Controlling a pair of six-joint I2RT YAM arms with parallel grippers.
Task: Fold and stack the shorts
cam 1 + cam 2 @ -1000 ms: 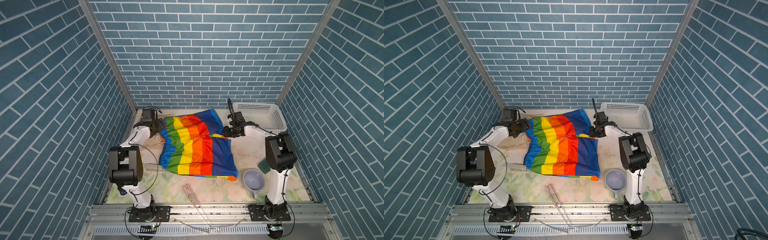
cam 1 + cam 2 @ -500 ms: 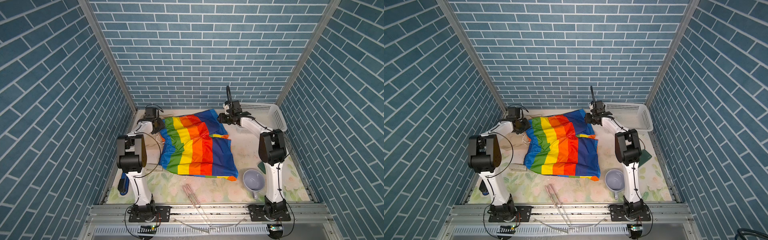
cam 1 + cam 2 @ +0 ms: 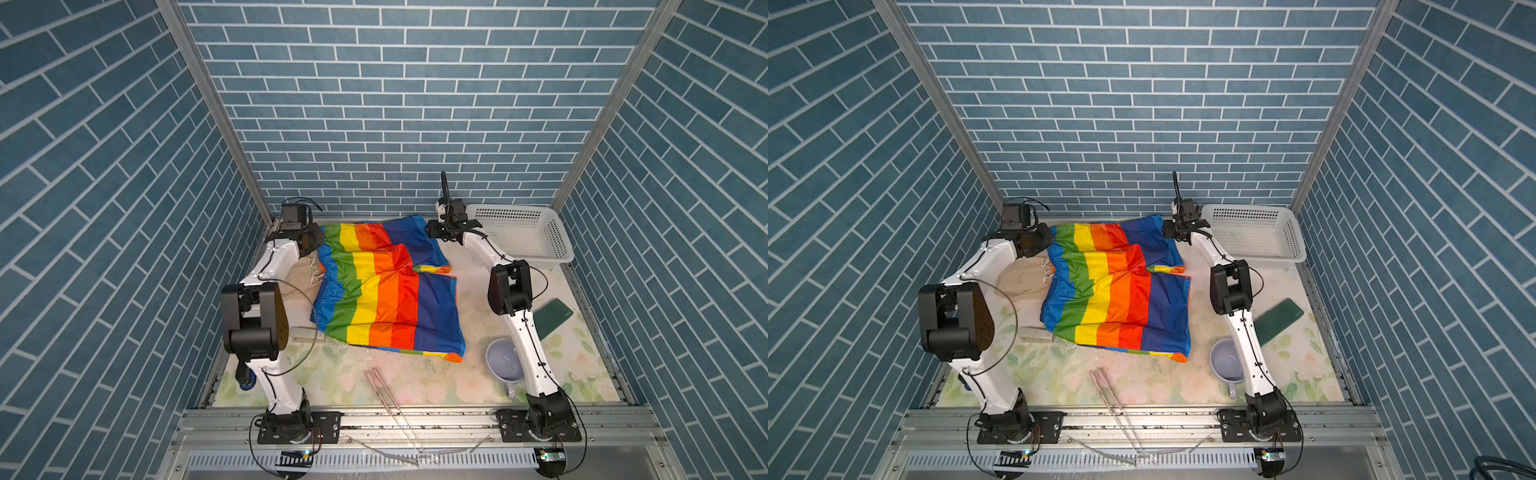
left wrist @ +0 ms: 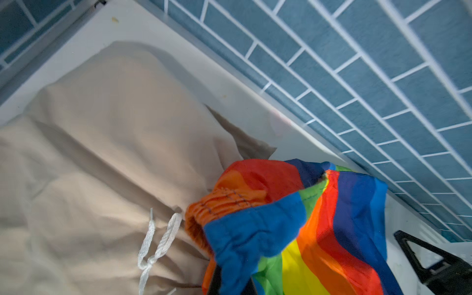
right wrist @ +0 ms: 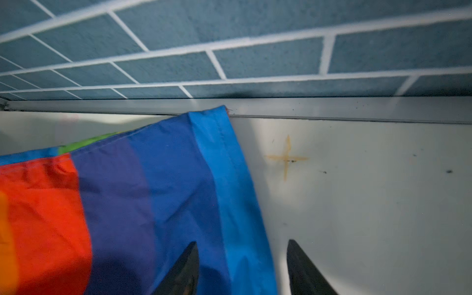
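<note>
Blue brick-pattern walls close in a floral-print counter. The rainbow shorts lie spread across its middle and back, waist toward the robot's left and the two legs toward its right. The beige shorts lie crumpled at the left, partly under the rainbow waist, with a white drawstring trailing over them. The left claw is closed at the far waist corner, and the left wrist view shows the gathered waistband bunched and rising into it, so it appears to have the rainbow shorts pinched. The right claw stands open at the far leg, its two fingers apart with the light-blue hem between them and nothing clamped. The rainbow cloth looks thin, shiny and very light: it should drape limp, slide easily over itself and slip from a shallow pinch. The best holds are probably the stitched leg hem and the elastic waistband, where the fabric is doubled, catching both layers. The beige pair looks matte and somewhat heavier, likely less slippery, and is best taken by its gathered waist
</note>
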